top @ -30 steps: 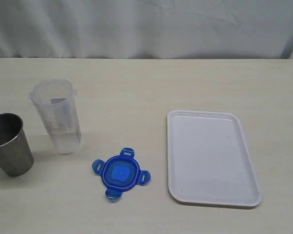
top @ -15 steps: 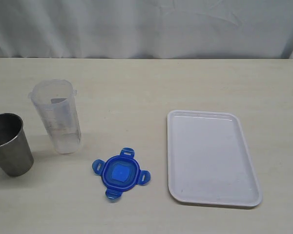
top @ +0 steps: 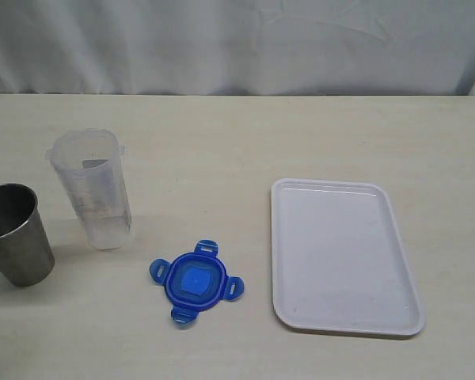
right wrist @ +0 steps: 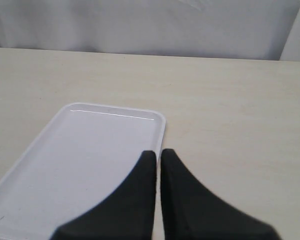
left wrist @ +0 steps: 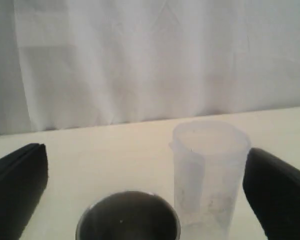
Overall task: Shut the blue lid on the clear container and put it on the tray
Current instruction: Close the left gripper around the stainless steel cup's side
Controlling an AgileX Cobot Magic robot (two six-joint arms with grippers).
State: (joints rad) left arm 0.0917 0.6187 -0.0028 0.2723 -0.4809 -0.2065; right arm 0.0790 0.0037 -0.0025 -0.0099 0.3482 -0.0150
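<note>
**Left jaws wide, right jaws shut; container stands unlidded**

The left gripper (left wrist: 146, 155) has its jaws spread wide, with nothing between them in a grip. In the left wrist view its two dark fingers (left wrist: 17, 185) sit at opposite edges of the picture. The container (left wrist: 210, 175) stands upright in the gap between them, much closer to one finger than the other and touching neither. A steel cup (left wrist: 127, 217) also shows in that gap, just beside the container.

The right gripper (right wrist: 158, 155) is clenched, its fingertips pressed together on nothing. In the right wrist view they show over the rim of the tray (right wrist: 90, 160), near one corner; I cannot tell whether they touch it.

In the exterior view neither gripper can be made out clearly. The container (top: 91, 190) stands on the left of the table (top: 222, 134), mouth open, with the cup (top: 12, 233) near it at the left edge. The lid (top: 195, 283) lies flat on the table with its four flaps spread, between the container and the tray (top: 344, 253) and apart from both. The tray lies flat on the right.
</note>
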